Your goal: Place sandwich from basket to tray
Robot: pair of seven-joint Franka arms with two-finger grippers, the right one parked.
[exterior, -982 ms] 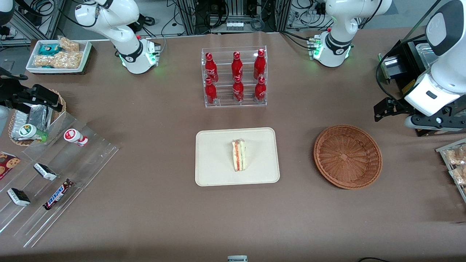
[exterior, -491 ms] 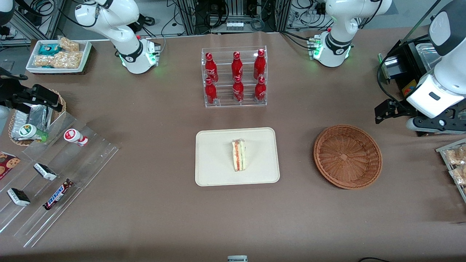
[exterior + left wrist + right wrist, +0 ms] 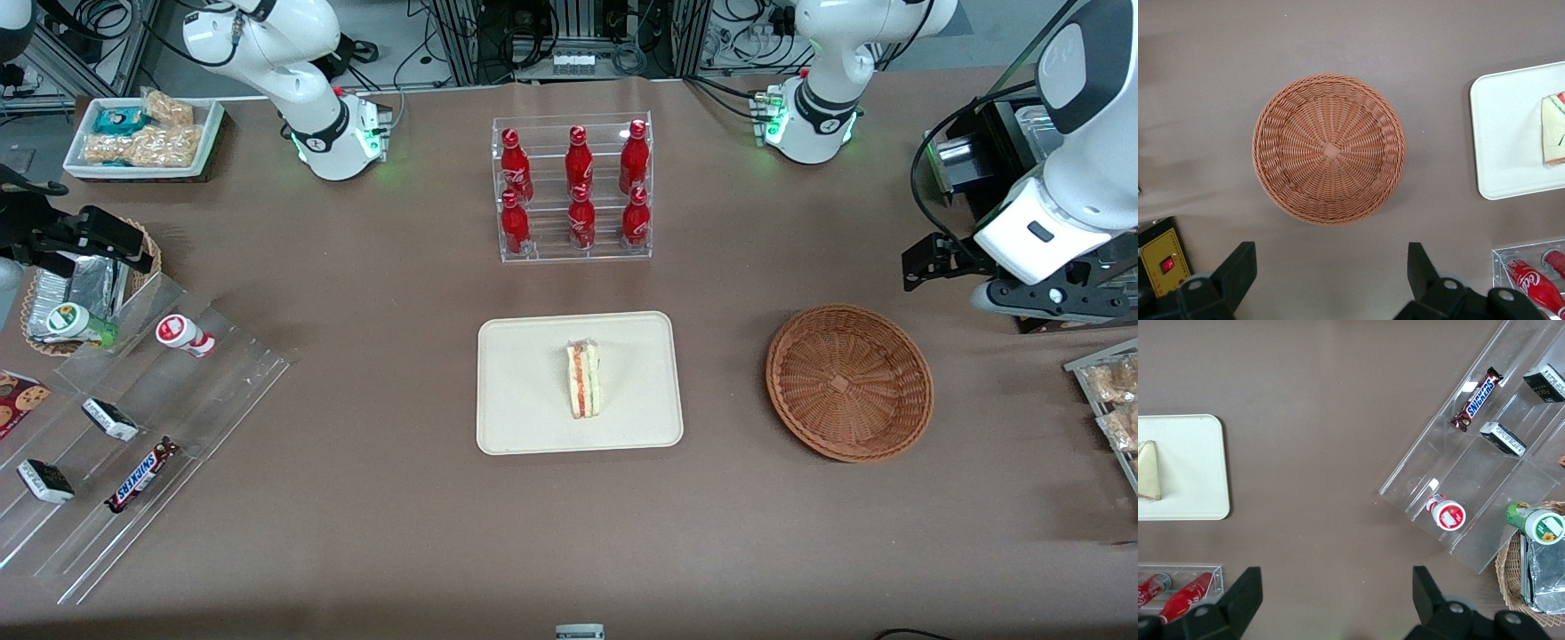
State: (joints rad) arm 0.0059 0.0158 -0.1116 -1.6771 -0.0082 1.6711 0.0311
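— Sandwich (image 3: 584,380) first: where does it sit?

— On the tray (image 3: 524,418), lying near the middle with its striped cut edge up, clear of the rim. The basket (image 3: 849,382) (bare weave, nothing in it) stands well apart, toward the working arm's end of the tabletop.

— And the end effector (image 3: 1331,280)?

— Raised above the tabletop, farther from the front camera than the basket, fingers spread wide and gripping nothing. Its wrist camera looks straight down on the basket.

— Why so high and slack?

— My guess: the picking hasn't begun, so the arm has nothing yet to carry.
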